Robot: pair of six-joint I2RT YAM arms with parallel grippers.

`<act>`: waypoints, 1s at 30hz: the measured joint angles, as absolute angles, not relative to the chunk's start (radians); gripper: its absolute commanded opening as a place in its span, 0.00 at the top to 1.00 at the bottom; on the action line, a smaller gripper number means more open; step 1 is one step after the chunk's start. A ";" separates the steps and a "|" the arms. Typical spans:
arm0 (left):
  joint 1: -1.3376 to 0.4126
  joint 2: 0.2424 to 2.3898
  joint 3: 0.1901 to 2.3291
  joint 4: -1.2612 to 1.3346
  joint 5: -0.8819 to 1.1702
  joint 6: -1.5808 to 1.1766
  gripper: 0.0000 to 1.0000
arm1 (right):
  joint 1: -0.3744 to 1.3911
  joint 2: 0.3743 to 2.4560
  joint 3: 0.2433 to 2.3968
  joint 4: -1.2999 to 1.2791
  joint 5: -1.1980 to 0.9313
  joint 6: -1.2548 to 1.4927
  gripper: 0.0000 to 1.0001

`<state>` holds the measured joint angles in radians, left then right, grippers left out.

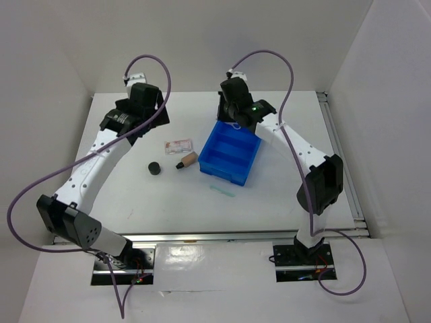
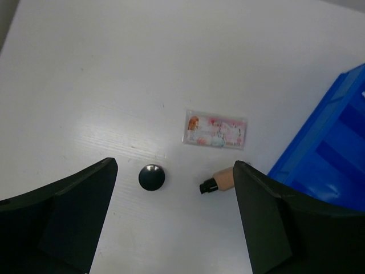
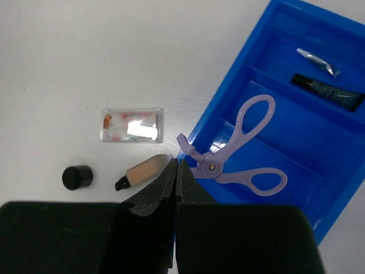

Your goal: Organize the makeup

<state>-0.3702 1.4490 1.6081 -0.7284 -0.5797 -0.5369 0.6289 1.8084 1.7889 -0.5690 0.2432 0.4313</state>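
Observation:
The black round pot (image 1: 155, 168), the tan tube with black tip (image 1: 186, 161) and the pinkish flat packet (image 1: 178, 145) lie on the table left of the blue tray (image 1: 237, 176). My left gripper (image 2: 175, 165) is open and empty, high above the pot (image 2: 151, 177) and tube (image 2: 221, 180). My right gripper (image 3: 177, 162) is shut on a purple looped curler over the tray's far-left edge. In the tray (image 3: 319, 188) lie a dark stick (image 3: 325, 90) and a silvery stick (image 3: 316, 61).
A thin pale teal stick (image 1: 221, 191) lies on the table just in front of the tray. White walls close in the table on the left, back and right. A metal rail runs along the right edge (image 1: 340, 161).

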 measured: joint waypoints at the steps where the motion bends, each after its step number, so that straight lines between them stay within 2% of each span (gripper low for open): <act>1: -0.370 1.466 1.600 -0.741 -0.552 -0.553 0.04 | 0.611 1.819 1.796 -0.572 0.244 0.443 1.00; 8: -0.371 1.491 1.482 -0.804 -0.437 -0.587 0.04 | 0.511 1.900 1.802 -0.609 0.247 0.551 1.00; 29: -0.371 1.544 1.466 -0.809 -0.445 -0.556 0.04 | 0.394 2.132 1.873 -0.559 0.159 0.743 1.00; 30: -0.371 1.545 1.466 -0.809 -0.445 -0.554 0.04 | 0.394 2.135 1.873 -0.559 0.153 0.744 0.96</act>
<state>-0.3706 1.5452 1.4658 -0.8089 -0.4446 -0.5537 0.3939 2.1353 1.8732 -0.5594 0.1532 0.7444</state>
